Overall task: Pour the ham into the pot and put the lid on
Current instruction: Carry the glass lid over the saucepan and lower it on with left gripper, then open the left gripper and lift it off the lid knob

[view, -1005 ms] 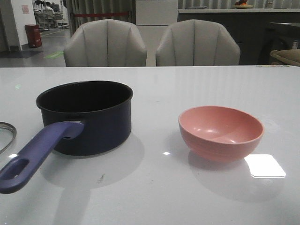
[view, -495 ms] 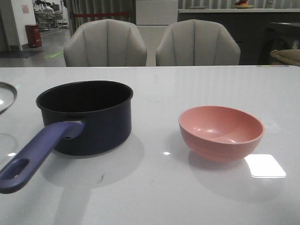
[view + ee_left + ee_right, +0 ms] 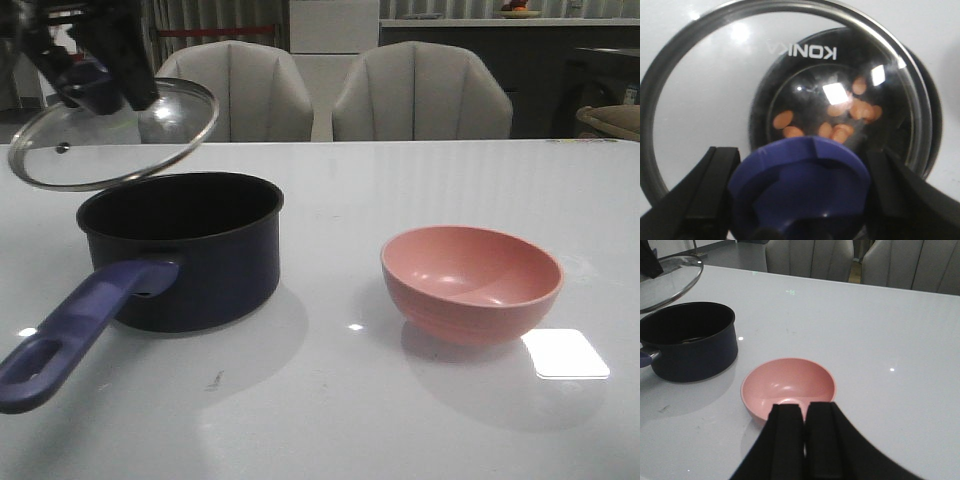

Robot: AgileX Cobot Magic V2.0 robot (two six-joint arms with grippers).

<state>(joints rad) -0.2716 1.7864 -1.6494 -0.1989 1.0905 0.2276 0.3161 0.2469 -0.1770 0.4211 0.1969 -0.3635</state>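
My left gripper is shut on the blue knob of the glass lid and holds it tilted in the air above the pot's far left rim. The navy pot stands at the left of the table, its purple-blue handle pointing to the near left. Through the lid, the left wrist view shows several orange-pink ham slices on the pot's black bottom. The pink bowl stands empty at the right. My right gripper is shut and empty, held in the air well back from the bowl.
The white table has a bright glare patch near the bowl. Two grey chairs stand behind the far edge.
The lid has risen from the table's left edge and moved right, now held in the air above the pot's rim. The pot and the bowl have not moved.
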